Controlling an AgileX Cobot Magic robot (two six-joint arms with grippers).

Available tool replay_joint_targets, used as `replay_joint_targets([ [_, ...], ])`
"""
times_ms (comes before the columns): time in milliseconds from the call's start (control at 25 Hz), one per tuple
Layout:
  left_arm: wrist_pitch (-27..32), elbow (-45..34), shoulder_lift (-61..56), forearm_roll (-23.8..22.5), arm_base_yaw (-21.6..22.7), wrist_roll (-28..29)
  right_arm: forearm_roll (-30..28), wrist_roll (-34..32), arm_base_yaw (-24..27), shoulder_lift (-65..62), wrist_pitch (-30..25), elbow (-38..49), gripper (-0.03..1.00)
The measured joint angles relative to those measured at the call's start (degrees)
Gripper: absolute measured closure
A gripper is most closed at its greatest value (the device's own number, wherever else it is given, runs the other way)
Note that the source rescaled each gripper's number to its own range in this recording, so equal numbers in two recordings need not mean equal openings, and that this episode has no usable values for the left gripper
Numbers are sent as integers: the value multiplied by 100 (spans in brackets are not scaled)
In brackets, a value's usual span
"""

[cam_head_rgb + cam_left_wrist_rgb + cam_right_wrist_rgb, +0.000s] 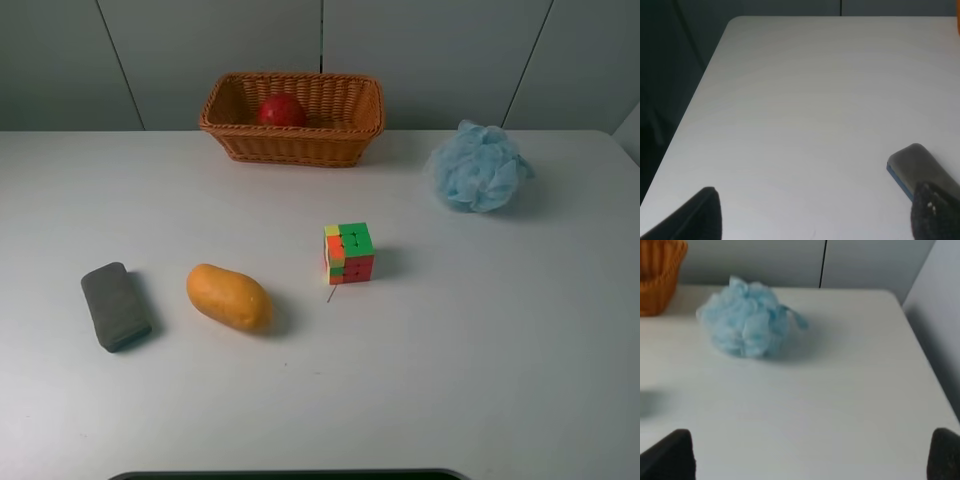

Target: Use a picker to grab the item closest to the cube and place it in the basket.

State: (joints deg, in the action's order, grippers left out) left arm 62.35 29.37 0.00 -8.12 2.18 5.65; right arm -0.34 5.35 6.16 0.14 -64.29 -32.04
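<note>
Presently on the white counter: one multicoloured cube, near the middle, resting flat. One orange, potato-shaped item, lying on its side to the left of the cube in the high view, apart from it and the nearest thing to it. One grey eraser, further left, just beside the orange item but not touching. One pale blue mesh bath ball, toward the far right, well apart from the cube. One woven basket at the far edge, holding a red round object.

Left claw: jaws spread wide, holding nothing, with bare counter between them; one fingertip overlaps the near end of the eraser in the wrist view, contact not determinable.

Right claw: jaws spread wide, empty, with the bath ball lying beyond them and a corner of the basket at the frame's edge.
</note>
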Motion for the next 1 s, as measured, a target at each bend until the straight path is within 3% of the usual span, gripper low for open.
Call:
replay_joint_targets([
  [1000,0,0,0,-20,0,0,-150,-294,0,-15,144,276,-3],
])
